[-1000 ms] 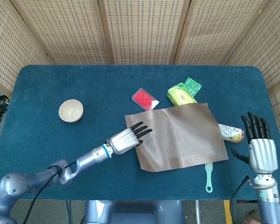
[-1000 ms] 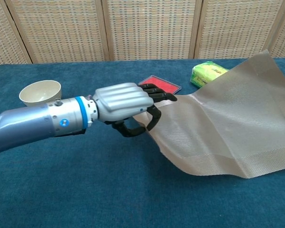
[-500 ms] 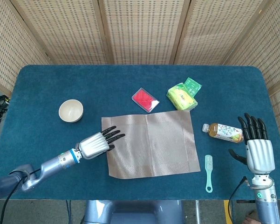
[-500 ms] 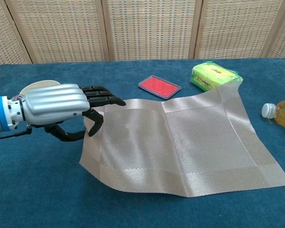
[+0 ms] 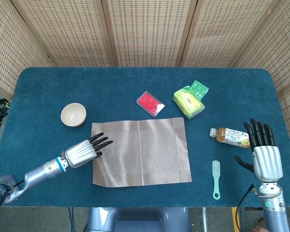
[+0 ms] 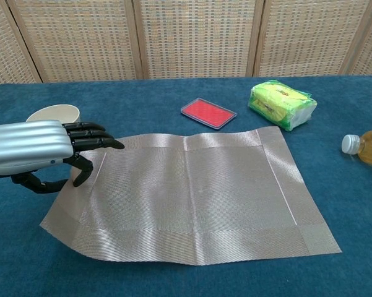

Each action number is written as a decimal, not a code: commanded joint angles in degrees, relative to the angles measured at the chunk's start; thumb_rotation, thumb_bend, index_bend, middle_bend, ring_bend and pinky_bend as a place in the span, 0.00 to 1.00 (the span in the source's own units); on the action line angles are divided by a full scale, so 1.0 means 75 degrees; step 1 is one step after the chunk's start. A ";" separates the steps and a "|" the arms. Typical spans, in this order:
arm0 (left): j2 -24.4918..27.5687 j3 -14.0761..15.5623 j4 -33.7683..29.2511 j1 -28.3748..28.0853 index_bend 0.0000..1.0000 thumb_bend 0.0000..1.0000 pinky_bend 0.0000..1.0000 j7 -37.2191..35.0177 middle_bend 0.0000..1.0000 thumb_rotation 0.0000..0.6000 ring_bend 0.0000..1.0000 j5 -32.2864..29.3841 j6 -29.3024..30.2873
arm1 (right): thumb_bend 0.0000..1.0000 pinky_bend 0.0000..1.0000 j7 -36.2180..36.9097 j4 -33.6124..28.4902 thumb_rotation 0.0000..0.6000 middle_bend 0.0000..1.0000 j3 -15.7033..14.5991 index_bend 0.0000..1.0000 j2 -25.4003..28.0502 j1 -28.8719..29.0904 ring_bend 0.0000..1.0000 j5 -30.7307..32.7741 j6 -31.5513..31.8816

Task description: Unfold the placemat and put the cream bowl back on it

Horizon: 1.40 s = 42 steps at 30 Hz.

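Now the placemat [image 5: 141, 151] lies fully opened and nearly flat on the blue counter [image 5: 48, 87], where a second ago it was still partly raised and sat further right, over the bottle. It has been drawn leftward across the counter, and its right edge stands well clear of the bottle.

At the far left, the cream bowl [image 5: 73, 115] sits upright on the counter, apart from the placemat's upper left corner; it has not moved. Just below it, the left robot hand [image 5: 84, 150] has pulled back toward the left with the mat. Its dark fingers [image 6: 90, 136] reach over the placemat's left edge with the thumb curled beneath, but whether it grips the edge or only rests on it cannot be told from either view. In the chest view that near left corner lifts slightly off the counter.

Beyond the mat's far edge lie a red flat case [image 5: 150, 103] and, to its right, a green and yellow packet [image 5: 189, 99]. Further right, a bottle [image 5: 230, 137] of amber drink lies on its side, uncovered now. Near it a pale green brush [image 5: 216, 179] lies on the counter. At the far right the right robot hand [image 5: 264, 154] is held about level, fingers spread and holding nothing, as before.
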 commanded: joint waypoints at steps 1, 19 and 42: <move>-0.0017 0.0060 0.0168 0.0105 0.73 0.54 0.00 -0.0032 0.00 1.00 0.00 0.0067 0.0053 | 0.00 0.00 0.0006 -0.0015 1.00 0.00 -0.0009 0.00 0.0011 -0.0009 0.00 -0.0021 0.0012; -0.0175 0.0222 0.1069 0.0693 0.73 0.54 0.00 -0.0133 0.00 1.00 0.00 0.0228 0.0317 | 0.00 0.00 -0.0025 -0.0126 1.00 0.00 -0.0061 0.00 0.0052 -0.0062 0.00 -0.0204 0.0133; 0.0505 -0.0018 0.0952 0.1017 0.00 0.00 0.00 -0.2271 0.00 1.00 0.00 0.0120 0.1523 | 0.00 0.00 -0.0045 -0.0215 1.00 0.00 -0.0073 0.00 0.0082 -0.0098 0.00 -0.0252 0.0143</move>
